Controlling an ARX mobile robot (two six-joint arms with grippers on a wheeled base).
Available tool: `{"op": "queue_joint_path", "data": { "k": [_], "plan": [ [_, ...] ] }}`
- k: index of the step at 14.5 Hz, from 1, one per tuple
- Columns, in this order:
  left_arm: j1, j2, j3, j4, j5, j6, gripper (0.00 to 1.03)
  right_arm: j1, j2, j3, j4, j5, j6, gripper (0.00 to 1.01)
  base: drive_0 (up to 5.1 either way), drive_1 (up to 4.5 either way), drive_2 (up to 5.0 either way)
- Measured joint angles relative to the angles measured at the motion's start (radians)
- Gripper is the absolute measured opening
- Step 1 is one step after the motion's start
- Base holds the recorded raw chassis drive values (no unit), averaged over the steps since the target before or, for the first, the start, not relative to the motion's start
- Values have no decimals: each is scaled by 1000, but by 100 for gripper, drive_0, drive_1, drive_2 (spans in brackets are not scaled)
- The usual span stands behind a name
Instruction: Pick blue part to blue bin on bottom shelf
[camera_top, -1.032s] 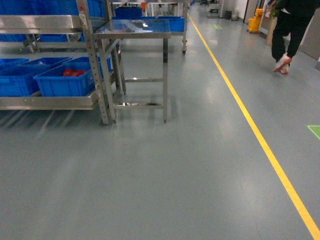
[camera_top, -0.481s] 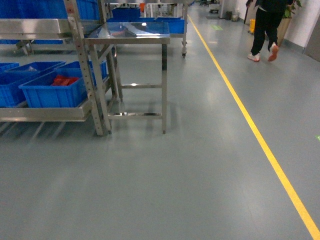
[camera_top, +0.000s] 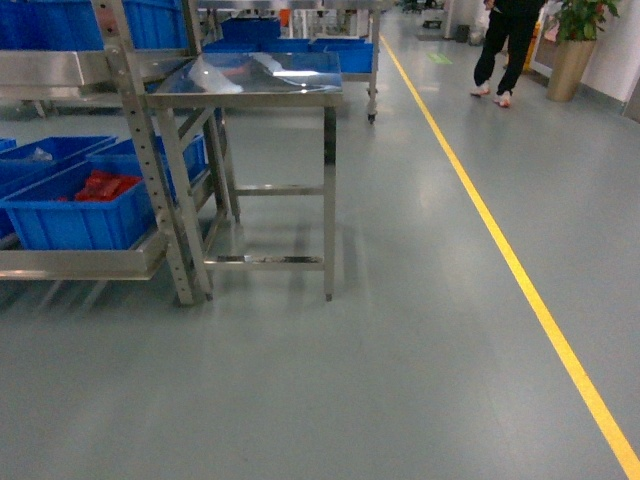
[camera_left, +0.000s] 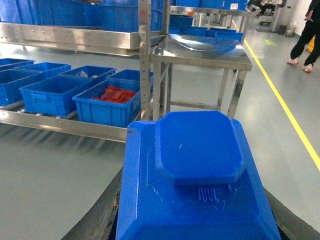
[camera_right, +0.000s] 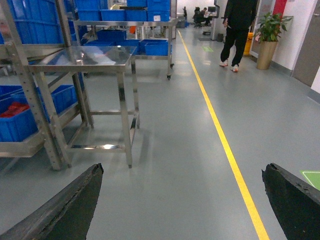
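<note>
Blue and textured, your part (camera_left: 197, 175) fills the left wrist view, seemingly clamped in the left gripper (camera_left: 197, 220), whose dark fingers barely show at its sides. Ahead, the bottom shelf (camera_top: 85, 262) carries blue bins (camera_top: 70, 210), one holding red pieces. Your right gripper (camera_right: 185, 205) is spread wide, holding nothing.

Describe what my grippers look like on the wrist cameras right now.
In the right wrist view, the right gripper shows two black, rough-textured fingers that widen toward the bottom corners. In the left wrist view, only slivers of black fingers of the left gripper show. No cables or markings are visible on the grippers.
</note>
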Motion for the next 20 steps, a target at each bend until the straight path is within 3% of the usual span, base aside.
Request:
{"op": "queue_joint_path", "data": {
  "k": [20],
  "plan": [
    [0, 1, 0, -1, 0, 0, 43, 0, 0, 0, -4, 0, 0, 98, -8, 406, -421]
  ]
}}
